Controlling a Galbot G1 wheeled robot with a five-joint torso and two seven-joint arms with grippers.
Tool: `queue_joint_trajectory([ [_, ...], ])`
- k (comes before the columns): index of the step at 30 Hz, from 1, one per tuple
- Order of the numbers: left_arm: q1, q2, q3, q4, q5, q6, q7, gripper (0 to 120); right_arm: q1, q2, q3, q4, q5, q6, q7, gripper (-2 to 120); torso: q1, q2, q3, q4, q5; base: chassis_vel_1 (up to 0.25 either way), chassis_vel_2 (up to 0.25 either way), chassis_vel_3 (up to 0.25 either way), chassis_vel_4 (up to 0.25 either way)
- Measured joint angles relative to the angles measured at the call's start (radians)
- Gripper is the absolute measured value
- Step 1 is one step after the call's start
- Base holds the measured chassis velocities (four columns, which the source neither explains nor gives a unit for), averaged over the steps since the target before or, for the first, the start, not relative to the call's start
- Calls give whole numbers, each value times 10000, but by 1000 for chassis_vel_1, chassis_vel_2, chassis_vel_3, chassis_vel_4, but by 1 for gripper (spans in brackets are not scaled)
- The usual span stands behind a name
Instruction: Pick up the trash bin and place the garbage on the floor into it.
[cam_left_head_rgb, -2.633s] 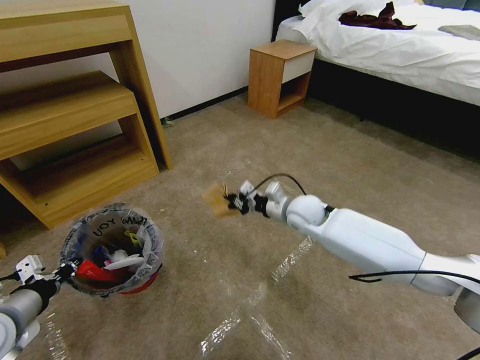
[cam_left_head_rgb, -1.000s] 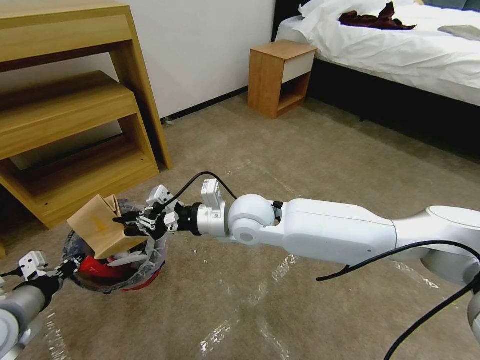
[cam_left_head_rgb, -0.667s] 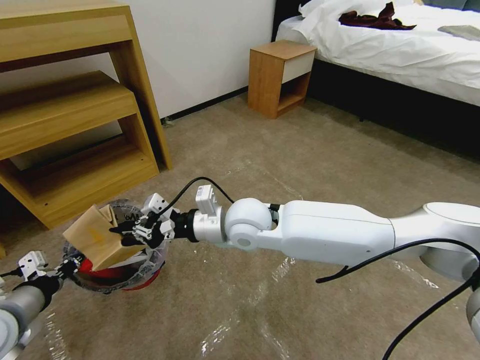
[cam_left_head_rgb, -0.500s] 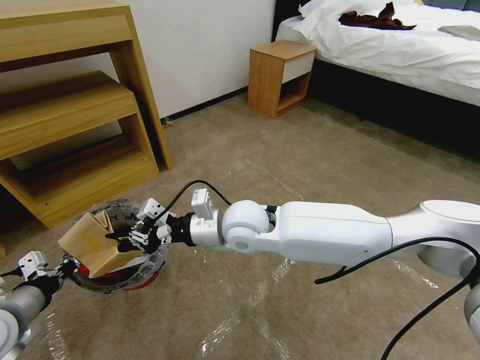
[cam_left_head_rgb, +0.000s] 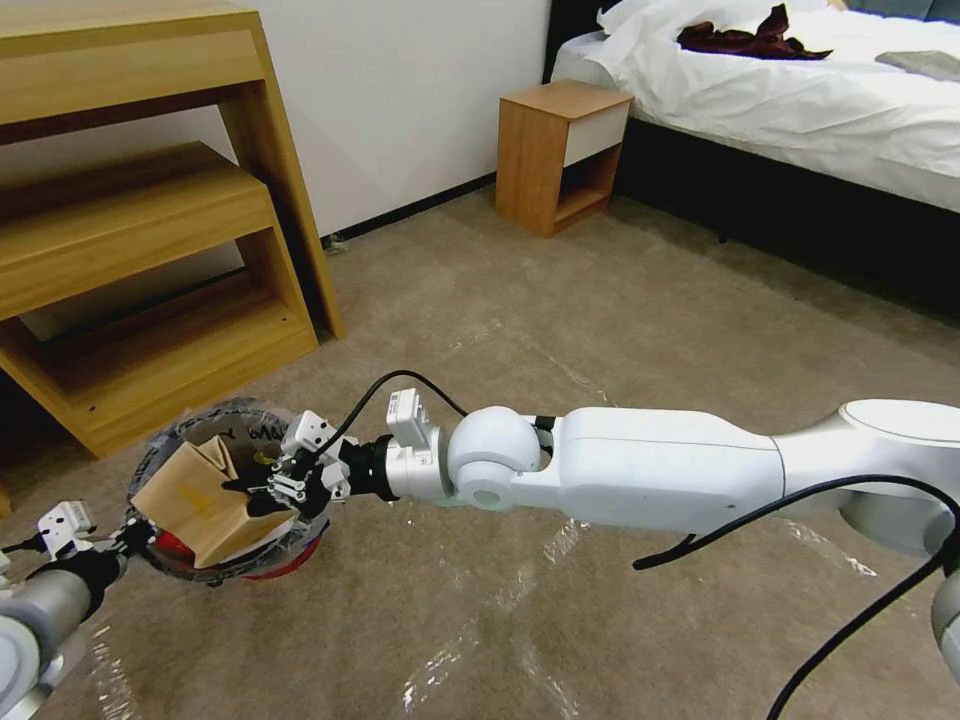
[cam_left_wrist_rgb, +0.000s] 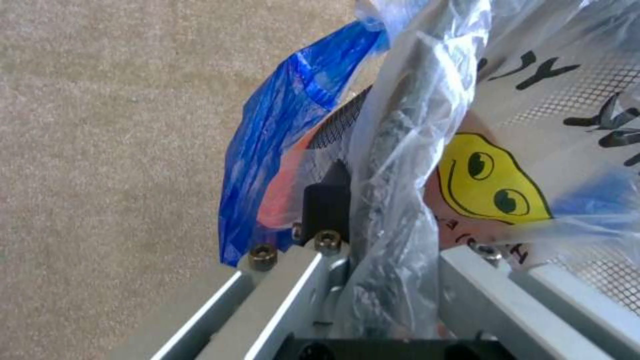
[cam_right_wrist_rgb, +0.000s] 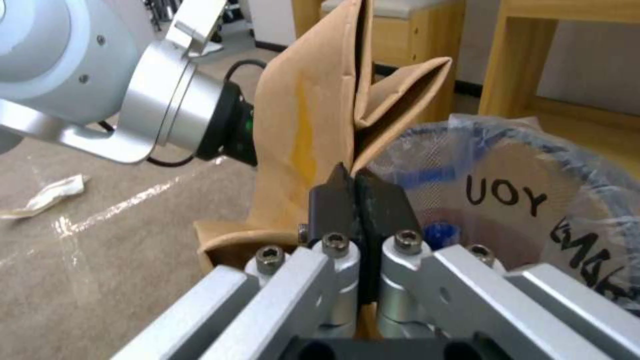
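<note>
Now the cardboard box (cam_left_head_rgb: 197, 500) sits lower than half a second ago — its bottom is already above the mouth of the trash bin (cam_left_head_rgb: 262, 563), so we judge only the release is left. Our right gripper (cam_left_head_rgb: 262, 487) stays clenched on a flap of the box. Our left gripper (cam_left_head_rgb: 125, 540) grasps the rim of the bin through the clear bag (cam_left_wrist_rgb: 407, 165) and keeps it steady on the carpet (cam_left_head_rgb: 560, 300). Inside the bin we see something red — the rest is hidden under the box.
</note>
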Motion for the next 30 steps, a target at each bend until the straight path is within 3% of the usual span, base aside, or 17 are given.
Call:
queue_joint_trajectory([
  [15, -5, -56, 41, 37, 27, -8, 30, 0, -128, 323, -117, -413, -625, 70, 51, 0, 0, 0, 0, 0, 0, 0, 0, 0, 0],
  [30, 70, -1, -11, -12, 13, -13, 41, 0, -256, 168, 77, -475, -663, 131, 56, 0, 0, 0, 0, -1, 0, 0, 0, 0, 0],
])
